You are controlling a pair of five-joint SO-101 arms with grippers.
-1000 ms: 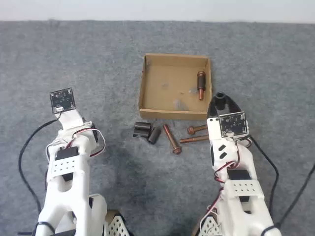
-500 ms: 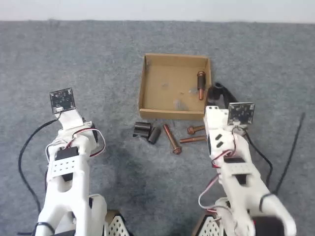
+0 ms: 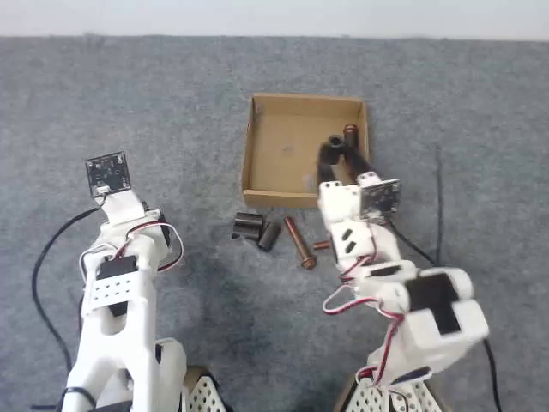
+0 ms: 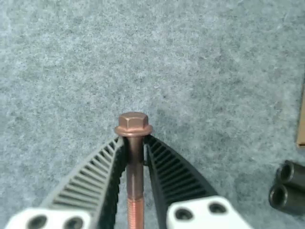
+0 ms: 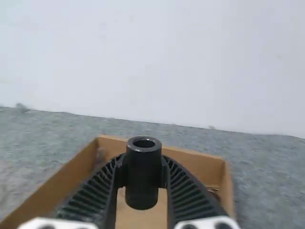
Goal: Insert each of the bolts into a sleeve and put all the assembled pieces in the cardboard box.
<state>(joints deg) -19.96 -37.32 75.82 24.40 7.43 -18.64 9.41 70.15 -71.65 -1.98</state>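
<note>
- High view: one cardboard box sits on grey carpet. Two loose sleeves and one whole lying bolt rest just before it, and the right arm hangs over its front wall.
- Left wrist view: the left gripper is clenched on one copper bolt, its head past the fingertips, above the carpet.
- Right wrist view: the right gripper grasps one black sleeve upright over the box, with a white wall behind.

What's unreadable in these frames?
- High view: the right arm covers most of a loose bolt; only a stub shows.
- High view: the right gripper and its sleeve cover most of the assembled piece in the cardboard box.
- Left wrist view: the held bolt has its threaded end cut off by the frame edge.
</note>
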